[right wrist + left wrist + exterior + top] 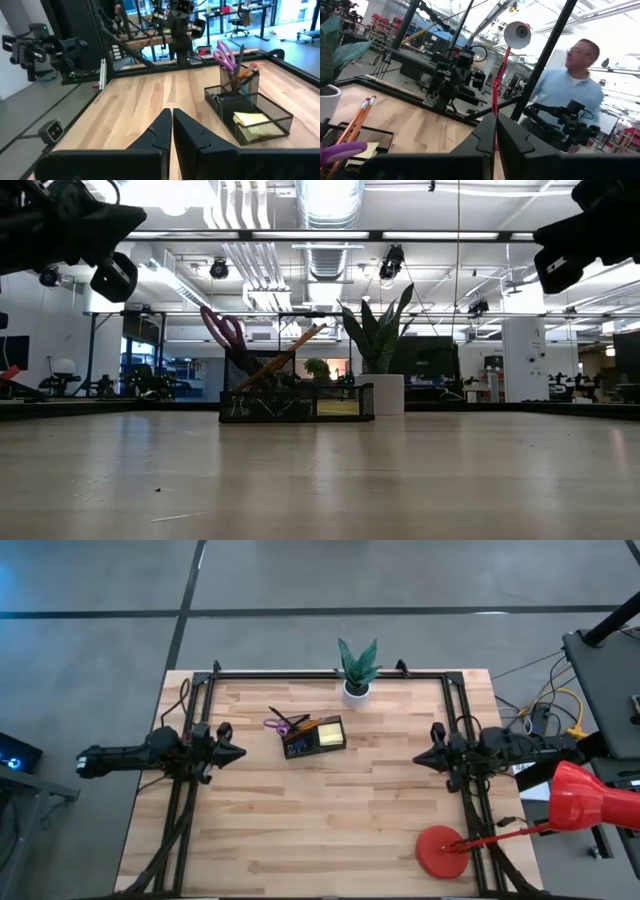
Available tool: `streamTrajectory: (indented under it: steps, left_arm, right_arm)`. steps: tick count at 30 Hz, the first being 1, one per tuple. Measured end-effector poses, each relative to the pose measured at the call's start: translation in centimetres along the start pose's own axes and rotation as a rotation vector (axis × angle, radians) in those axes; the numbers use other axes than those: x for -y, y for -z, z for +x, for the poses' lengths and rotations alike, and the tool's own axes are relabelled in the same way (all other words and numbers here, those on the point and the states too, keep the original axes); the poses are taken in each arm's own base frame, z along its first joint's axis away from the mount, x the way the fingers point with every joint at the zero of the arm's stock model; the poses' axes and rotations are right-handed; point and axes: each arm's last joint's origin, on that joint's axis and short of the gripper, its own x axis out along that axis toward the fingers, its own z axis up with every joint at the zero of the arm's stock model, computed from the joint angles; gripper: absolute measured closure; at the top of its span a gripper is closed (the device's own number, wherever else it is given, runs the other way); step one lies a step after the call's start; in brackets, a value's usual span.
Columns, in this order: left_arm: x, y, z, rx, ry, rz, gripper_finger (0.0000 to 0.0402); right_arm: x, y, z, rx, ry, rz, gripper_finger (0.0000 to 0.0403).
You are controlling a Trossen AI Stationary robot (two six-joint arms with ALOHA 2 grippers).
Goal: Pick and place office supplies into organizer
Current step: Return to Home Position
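Organizer [313, 737], a black mesh box, sits on the table [330, 830] toward its far edge, just in front of the potted plant [357, 680]. Its long axis runs roughly across the table from one arm's side to the other, slightly skewed. The purple-handled scissors [278, 723] and the pencils [290, 350] stand leaning in the tall compartment at the end nearer the left arm [150, 755]. The yellow sticky-note pad [328, 730] lies in the low compartment at the end nearer the right arm [500, 748]. No loose supplies show on the bare wood.

Both arms are raised at opposite sides of the table, pointing inward at each other. The left jaws are clenched on nothing, fingertips pressed together in the left wrist view. The right jaws are likewise clenched and empty in the right wrist view.

The organizer stands ahead of the left jaws and off toward the plant side, apart from them. From the right jaws it is well apart, so the left arm is the nearer. Sorting looks finished, and any retreat to rest should only need to keep away from the upright handles. A person [570, 95] stands beyond the table, and a red lamp [445, 852] has its base at the near corner on the right arm's side.
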Motion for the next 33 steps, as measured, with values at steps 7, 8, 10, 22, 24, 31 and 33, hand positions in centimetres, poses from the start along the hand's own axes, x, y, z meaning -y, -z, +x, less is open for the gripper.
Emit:
streamTrajectory:
  steps: [7,8,10,22,24,31,33]
  left_arm:
    - [0.0,0.0,0.01,0.0,0.0,0.0,0.0402]
    - [0.0,0.01,0.01,-0.001,0.0,0.0,0.0402]
    - [0.0,0.0,0.0,0.0,0.0,0.0,0.0402]
    - [-0.01,0.01,0.01,-0.002,-0.001,0.0,0.0402]
    - [-0.01,0.01,0.01,-0.001,-0.001,0.0,0.0402]
    - [-0.01,0.02,0.01,-0.002,-0.001,0.0,0.0402]
    - [0.0,0.01,0.01,-0.001,0.0,0.0,0.0402]
  right_arm:
    - [0.02,0.1,0.15,-0.013,0.003,0.0,0.0394]
    - [0.02,0.1,0.15,-0.013,0.003,0.0,0.0394]
    - [0.02,0.11,0.15,-0.014,0.003,0.0,0.0394]
    - [0.02,0.1,0.15,-0.014,0.002,0.0,0.0394]
    - [0.02,0.1,0.15,-0.014,0.003,0.0,0.0394]
    - [0.02,0.1,0.15,-0.014,0.002,0.0,0.0394]
    - [0.02,0.1,0.15,-0.014,0.002,0.0,0.0394]
